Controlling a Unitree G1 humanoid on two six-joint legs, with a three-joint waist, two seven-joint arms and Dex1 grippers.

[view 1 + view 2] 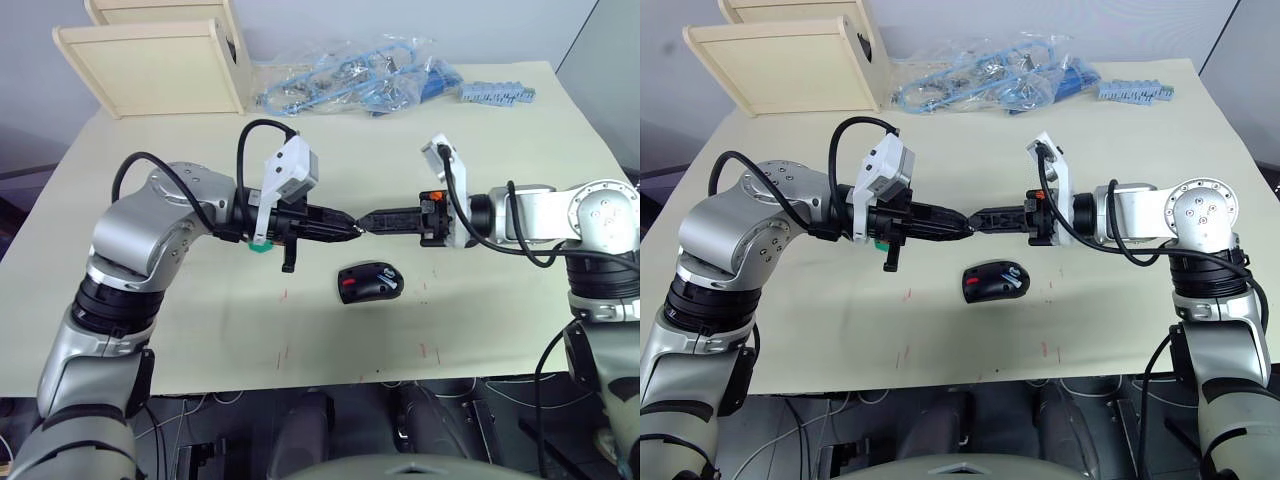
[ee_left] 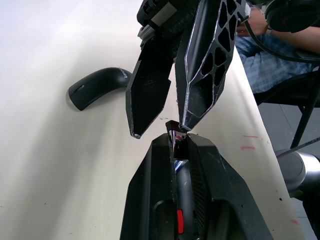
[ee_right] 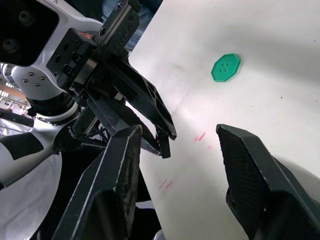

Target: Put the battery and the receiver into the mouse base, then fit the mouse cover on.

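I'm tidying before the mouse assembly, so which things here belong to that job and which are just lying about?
Job: black oval mouse base with red patch; tiny dark stub-like receiver pinched in left pincer; open right pincer.
Lying about: green octagonal button; pale wooden boxes; clear bag of blue parts.

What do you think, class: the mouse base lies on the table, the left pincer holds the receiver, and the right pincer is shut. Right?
No. The right pincer is open: the right wrist view shows its fingers well apart. The rest stands: the mouse base lies on the table and the left pincer holds the receiver.
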